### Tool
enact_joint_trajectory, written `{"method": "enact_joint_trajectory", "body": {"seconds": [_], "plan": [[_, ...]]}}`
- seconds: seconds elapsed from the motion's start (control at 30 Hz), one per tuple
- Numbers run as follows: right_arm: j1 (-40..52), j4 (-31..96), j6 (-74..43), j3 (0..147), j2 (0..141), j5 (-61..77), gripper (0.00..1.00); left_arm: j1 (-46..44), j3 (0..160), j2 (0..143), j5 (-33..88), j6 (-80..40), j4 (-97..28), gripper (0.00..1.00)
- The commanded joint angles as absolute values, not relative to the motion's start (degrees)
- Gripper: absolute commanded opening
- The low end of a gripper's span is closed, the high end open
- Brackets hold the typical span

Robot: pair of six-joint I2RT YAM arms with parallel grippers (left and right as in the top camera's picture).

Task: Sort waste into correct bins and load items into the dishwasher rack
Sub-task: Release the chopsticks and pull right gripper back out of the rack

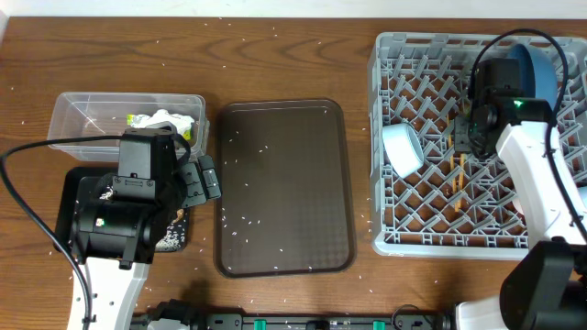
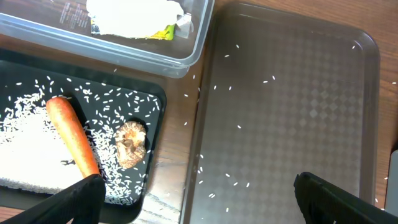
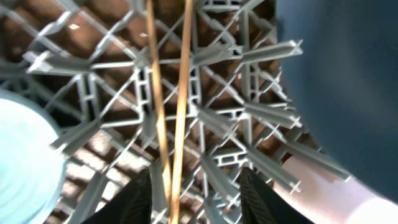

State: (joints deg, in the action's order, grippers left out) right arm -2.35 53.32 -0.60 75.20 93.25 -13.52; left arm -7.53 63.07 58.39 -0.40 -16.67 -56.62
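Where the desk [image 1: 275,55] begins at the left, a clear plastic tub [image 1: 83,105] is seen, and a crumpled white napkin [image 1: 170,119] and a yellow snack wrapper [image 1: 138,119] are held in it. Dark print is shown through the tub wall in the left wrist view, but it is too blurred to be read. Nearer the robot, a shallow black tray [image 2: 152,101] is set, largely hidden from overhead by the left arm [image 1: 119,220]. An orange carrot [image 2: 71,134], smooth and tapered, is laid on it at a slant, a small brown wrinkled food chunk [image 2: 130,143] is placed just beside it, and white rice grains [image 2: 25,134] are scattered around both. The left end effector [image 2: 199,183] is held above the gap between the black tray and the dark brown serving tray [image 1: 284,192], its fingers [image 2: 74,199] spread wide and nothing grasped. Stray grains are sprinkled over the serving tray and the desk. At the right, the grey dishwasher rack [image 1: 378,137] is found, with a lattice floor and upright pegs. A light blue cup [image 1: 402,149] is tilted at its left side. The thin wooden chopsticks [image 3: 168,118] are rested side by side on the lattice between the parted fingers [image 3: 130,202] of the right end effector [image 3: 196,199], by which they are not pinched. A large blue bowl [image 1: 537,69] is stood at the rack's far right corner.
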Motion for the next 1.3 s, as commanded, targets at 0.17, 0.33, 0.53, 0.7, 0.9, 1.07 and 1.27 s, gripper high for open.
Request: {"method": "enact_joint_trajectory", "body": {"seconds": [0.17, 0.33, 0.53, 0.7, 0.9, 1.07, 1.27], "plan": [[-2.2, 56.71, -2.09, 76.84, 76.23, 1.13, 0.45, -7.25, 63.88, 58.35, -0.69, -16.32, -56.77, 0.98], [1.43, 57.78, -3.73, 76.84, 65.43, 22.61, 0.51, -7.25, 63.88, 58.35, -0.71, -16.32, -56.77, 0.98], [9.61, 57.45, -13.21, 76.82, 57.19, 27.2, 0.67, -7.25, 63.88, 58.35, -0.69, -16.32, -56.77, 0.98], [14.15, 57.82, -13.26, 76.84, 54.35, 27.03, 0.99, -7.25, 63.88, 58.35, -0.71, -16.32, -56.77, 0.98], [15.46, 61.8, -13.23, 76.84, 53.47, 27.42, 0.99, -7.25, 63.88, 58.35, -0.69, -16.32, -56.77, 0.98], [15.4, 68.95, -13.23, 76.82, 53.45, 24.99, 0.99, -7.25, 63.88, 58.35, -0.71, -16.32, -56.75, 0.98], [15.4, 68.66, -10.24, 76.84, 53.15, 23.75, 0.99, -7.25, 63.88, 58.35, -0.69, -16.32, -56.77, 0.98]]}}
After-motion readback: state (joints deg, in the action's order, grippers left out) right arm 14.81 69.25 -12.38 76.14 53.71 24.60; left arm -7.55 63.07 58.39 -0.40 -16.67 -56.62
